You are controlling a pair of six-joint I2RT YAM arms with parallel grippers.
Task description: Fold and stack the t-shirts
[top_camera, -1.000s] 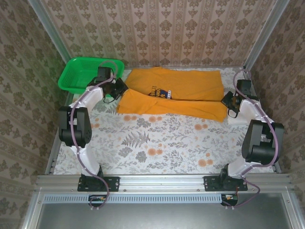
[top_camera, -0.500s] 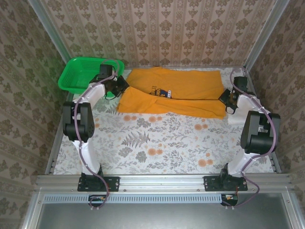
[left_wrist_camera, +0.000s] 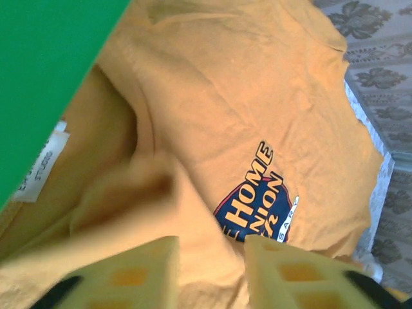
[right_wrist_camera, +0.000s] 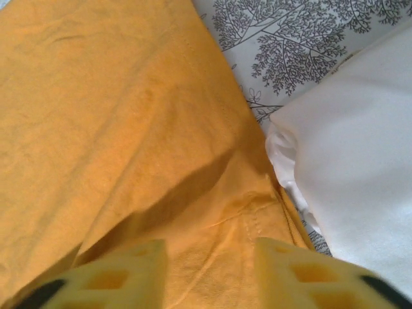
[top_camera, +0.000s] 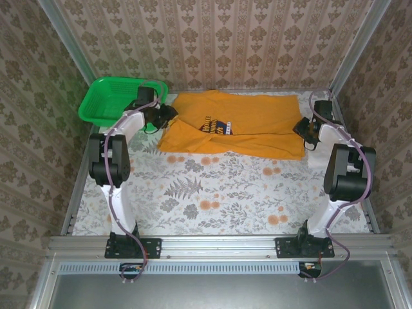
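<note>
Left gripper (top_camera: 168, 114) fingers spread, orange cloth showing in the gap, nothing pinched that I can see. My left arm is stretched far, its wrist just beside the green basket (top_camera: 103, 103), at the left edge of the mustard-orange t-shirt (top_camera: 257, 119). Right gripper (right_wrist_camera: 209, 251) is spread too, with that arm extended far at the shirt's right edge. The shirt lies folded at the far side of the table (top_camera: 212, 193), print up. White t-shirt (right_wrist_camera: 354, 174) sits just beside its right edge.

1. Beige wallpaper with a repeating damask motif covers the back wall (top_camera: 225, 38) and both side walls.
2. Silver metal posts (top_camera: 69, 38) rise at the back corners.
3. A tablecloth (top_camera: 212, 193) shows grey leaves and orange flowers on a pale ground.
4. A silver rail (top_camera: 219, 246) edges the table's near side.
</note>
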